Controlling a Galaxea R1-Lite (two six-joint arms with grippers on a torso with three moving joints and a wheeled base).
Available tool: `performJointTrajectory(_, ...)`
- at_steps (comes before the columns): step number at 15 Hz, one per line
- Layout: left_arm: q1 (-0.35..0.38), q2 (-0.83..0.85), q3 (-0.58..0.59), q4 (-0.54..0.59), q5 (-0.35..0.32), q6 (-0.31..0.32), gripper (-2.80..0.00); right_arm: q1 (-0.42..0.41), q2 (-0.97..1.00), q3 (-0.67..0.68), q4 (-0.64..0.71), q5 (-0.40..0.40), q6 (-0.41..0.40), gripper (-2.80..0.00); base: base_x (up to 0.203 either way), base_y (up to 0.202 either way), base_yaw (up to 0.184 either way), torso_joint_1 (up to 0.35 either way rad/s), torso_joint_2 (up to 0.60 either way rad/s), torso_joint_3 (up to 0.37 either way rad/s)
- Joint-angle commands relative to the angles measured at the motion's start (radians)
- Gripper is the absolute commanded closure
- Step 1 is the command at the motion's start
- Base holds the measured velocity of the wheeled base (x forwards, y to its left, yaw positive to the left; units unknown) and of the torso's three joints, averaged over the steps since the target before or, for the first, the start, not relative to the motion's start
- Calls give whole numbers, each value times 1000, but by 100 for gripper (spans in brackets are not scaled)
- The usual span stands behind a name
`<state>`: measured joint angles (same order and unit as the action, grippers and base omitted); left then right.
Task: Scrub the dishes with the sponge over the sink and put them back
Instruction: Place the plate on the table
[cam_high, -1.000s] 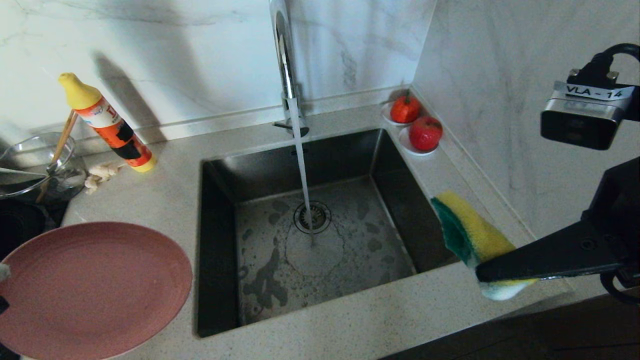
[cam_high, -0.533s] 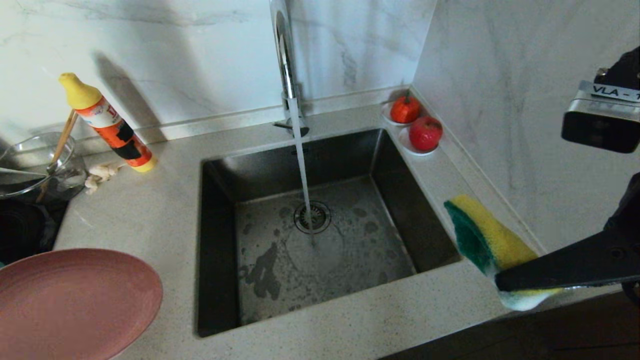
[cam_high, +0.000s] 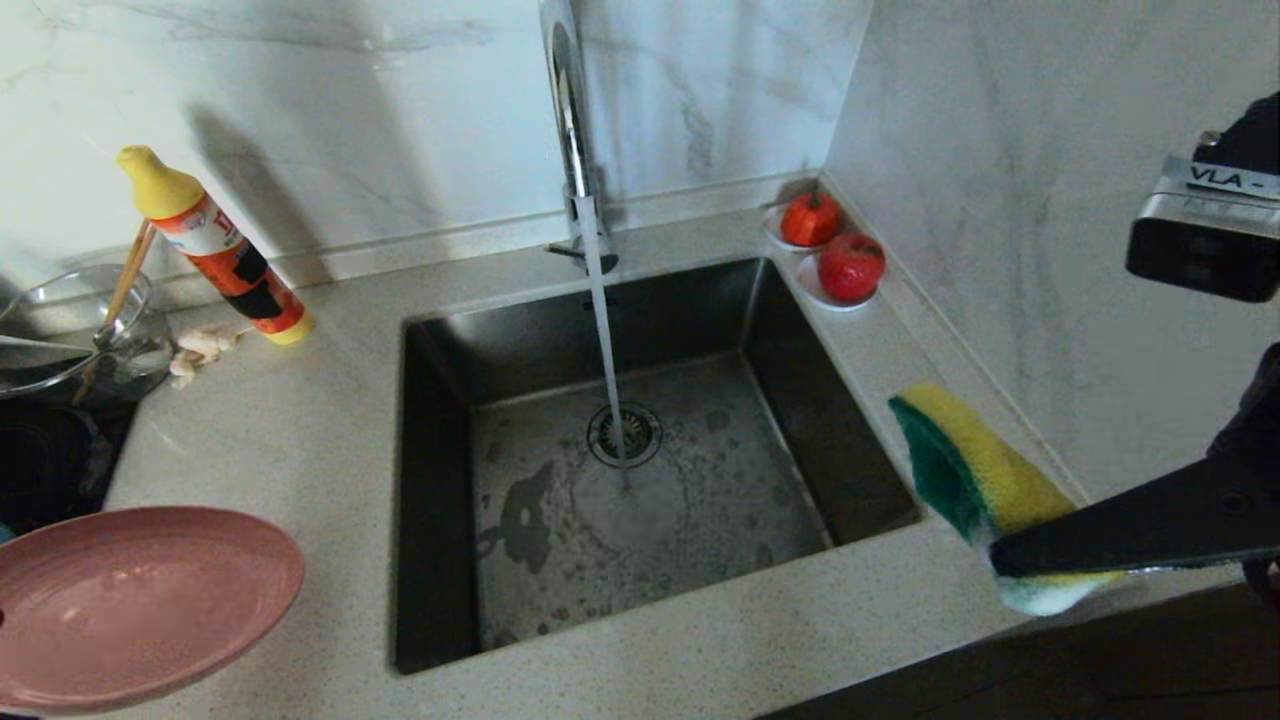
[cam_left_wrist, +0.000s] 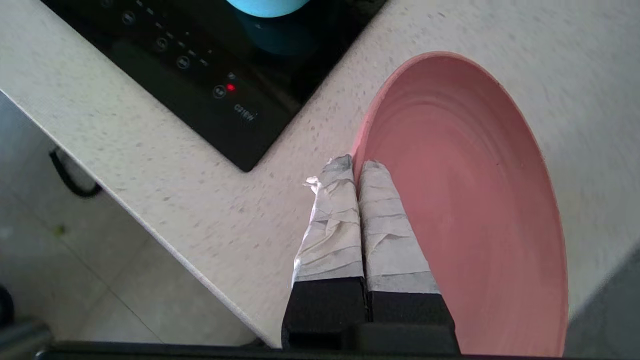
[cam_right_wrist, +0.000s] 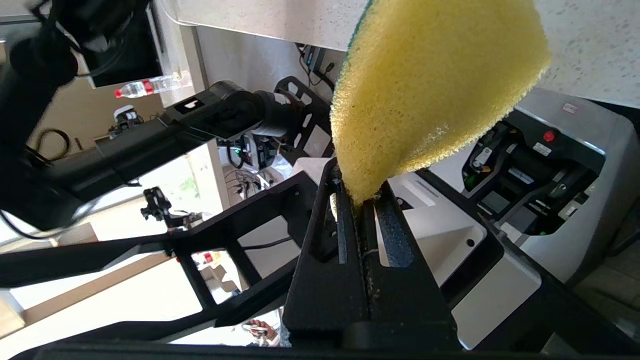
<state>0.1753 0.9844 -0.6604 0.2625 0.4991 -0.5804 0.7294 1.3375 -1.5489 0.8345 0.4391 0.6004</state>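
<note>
Plate left of the sink, sponge right of it
left gripper (cam_left_wrist: 356, 167) clamps the plate (cam_high: 140, 600) rim, right gripper (cam_right_wrist: 362, 200) pinches the sponge (cam_high: 975, 480); sink (cam_high: 620, 450) sits between

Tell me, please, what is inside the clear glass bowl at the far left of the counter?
The glass bowl holds brown wooden chopsticks leaning on its rim. Their lower ends and the bowl's bottom are too dark to make out.

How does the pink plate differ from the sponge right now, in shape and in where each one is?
The pink plate is wide, round and rigid; the sponge is a bent yellow block with a green face. The plate sits left of the sink, the sponge right of it. The left pincer pinches the plate's rim, the right pincer the sponge's end. Both are gripped by shut pincers.
</note>
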Motion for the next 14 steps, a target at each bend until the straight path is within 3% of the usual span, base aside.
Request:
performJointTrajectory(1, 19, 121, 4, -67, 3, -14, 0, -9, 16, 0, 5, 3, -13, 0, 0, 0, 0, 0, 0, 0)
performJointTrajectory(4, 47, 193, 5, -162, 0, -16, 0, -22, 23, -2, 5, 3, -19, 0, 0, 0, 0, 0, 0, 0)
performJointTrajectory(8, 140, 283, -1, -256, -32, -14, 0, -22, 35, -6, 4, 4, -22, 0, 0, 0, 0, 0, 0, 0)
performJointTrajectory(10, 151, 310, 1, -284, -70, -13, 0, -22, 35, -3, 3, 4, -24, 0, 0, 0, 0, 0, 0, 0)
performJointTrajectory(14, 151, 372, -13, -348, -79, -10, 0, -22, 34, -3, 4, 4, -22, 0, 0, 0, 0, 0, 0, 0)
